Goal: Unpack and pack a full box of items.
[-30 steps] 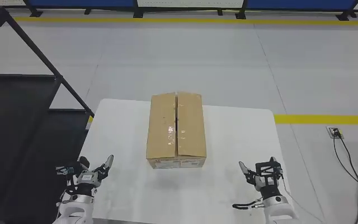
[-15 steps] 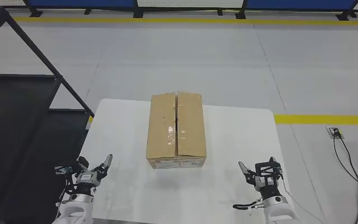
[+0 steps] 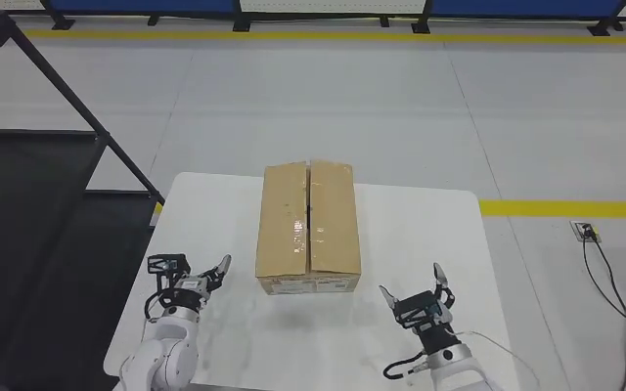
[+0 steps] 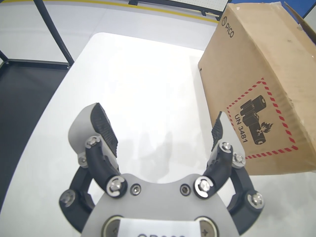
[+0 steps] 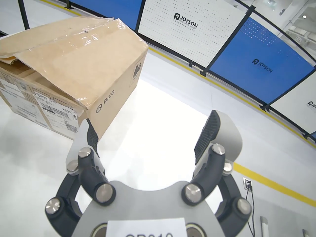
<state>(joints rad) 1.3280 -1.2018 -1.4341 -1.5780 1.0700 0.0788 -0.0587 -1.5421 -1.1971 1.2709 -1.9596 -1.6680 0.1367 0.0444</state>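
Cardboard box (image 3: 309,227), plain brown, flaps down, shiny tape over the seam, front edge kinda crumpled, sits mid white bench (image 3: 421,235). Left claw (image 4: 159,114) spread beside it, right claw (image 5: 150,119) spread near its opposite corner.

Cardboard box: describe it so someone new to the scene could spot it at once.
Find the white table on the grey floor. Toward its far side stands one cardboard box, flaps folded down along a glossy taped seam. Brown card against the white top and a red-dashed warning label on one side set it apart.
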